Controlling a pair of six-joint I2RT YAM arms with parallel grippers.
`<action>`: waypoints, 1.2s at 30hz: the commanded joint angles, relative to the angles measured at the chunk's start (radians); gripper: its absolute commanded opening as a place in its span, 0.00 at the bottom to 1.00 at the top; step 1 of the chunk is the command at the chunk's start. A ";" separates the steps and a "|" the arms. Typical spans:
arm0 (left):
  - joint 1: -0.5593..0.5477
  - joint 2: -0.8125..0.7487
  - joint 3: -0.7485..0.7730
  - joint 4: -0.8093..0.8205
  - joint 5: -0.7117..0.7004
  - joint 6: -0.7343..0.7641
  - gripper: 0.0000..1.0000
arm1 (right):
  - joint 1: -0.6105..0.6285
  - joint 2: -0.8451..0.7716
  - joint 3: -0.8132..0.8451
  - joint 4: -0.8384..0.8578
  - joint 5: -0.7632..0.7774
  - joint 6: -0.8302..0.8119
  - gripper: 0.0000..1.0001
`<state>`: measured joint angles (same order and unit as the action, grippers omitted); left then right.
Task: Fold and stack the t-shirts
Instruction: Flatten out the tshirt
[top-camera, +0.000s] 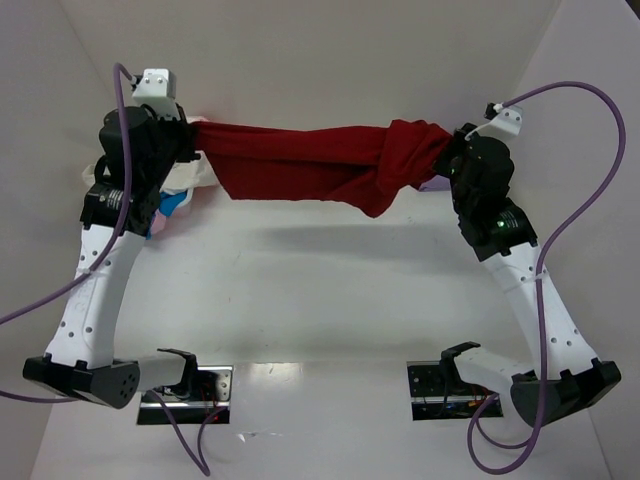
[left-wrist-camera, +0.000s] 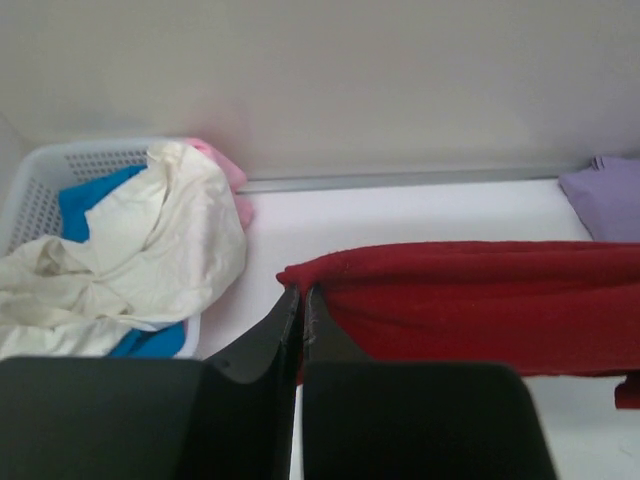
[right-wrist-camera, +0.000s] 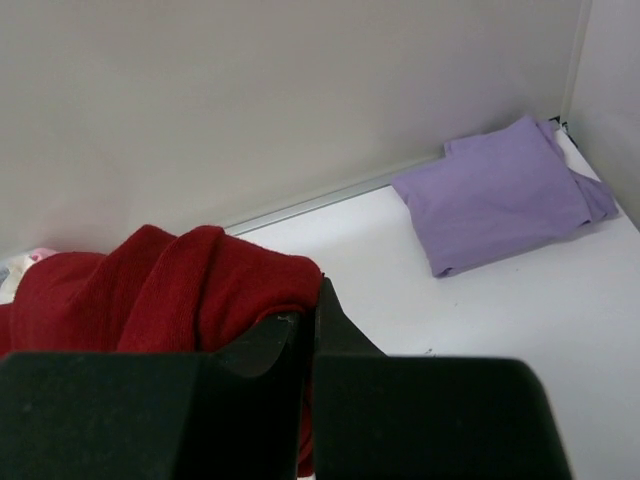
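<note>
A dark red t-shirt (top-camera: 310, 165) hangs stretched in the air between both arms, above the far half of the table. My left gripper (top-camera: 192, 140) is shut on its left end (left-wrist-camera: 330, 275), the cloth pinched between the black fingers. On the right end, bunched into folds (right-wrist-camera: 180, 285), my right gripper (top-camera: 450, 150) is shut as well. A folded pale lavender t-shirt (right-wrist-camera: 500, 190) lies flat in the far right corner. Cream-white (left-wrist-camera: 150, 240), bright blue (left-wrist-camera: 85, 200) and pink (left-wrist-camera: 225, 170) t-shirts are heaped in the basket at the left.
The white lattice basket (left-wrist-camera: 45, 165) stands at the far left against the back wall. White walls close in the table at the back and on both sides. Purple cables (top-camera: 560, 260) loop off both arms.
</note>
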<state>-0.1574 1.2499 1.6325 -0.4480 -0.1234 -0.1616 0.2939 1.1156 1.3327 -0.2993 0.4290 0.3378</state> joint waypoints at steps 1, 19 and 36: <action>0.019 -0.058 -0.054 -0.018 0.045 -0.013 0.00 | -0.021 -0.033 0.002 0.055 0.022 -0.019 0.00; 0.019 -0.136 -0.235 -0.273 0.208 -0.064 0.00 | -0.021 -0.206 -0.141 -0.214 -0.363 0.178 0.00; 0.029 0.186 -0.286 -0.132 0.237 -0.046 0.00 | -0.021 -0.108 -0.386 -0.149 -0.245 0.211 0.00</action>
<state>-0.1368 1.4471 1.3380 -0.6411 0.0784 -0.2138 0.2813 1.0435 0.9405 -0.5064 0.1341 0.5426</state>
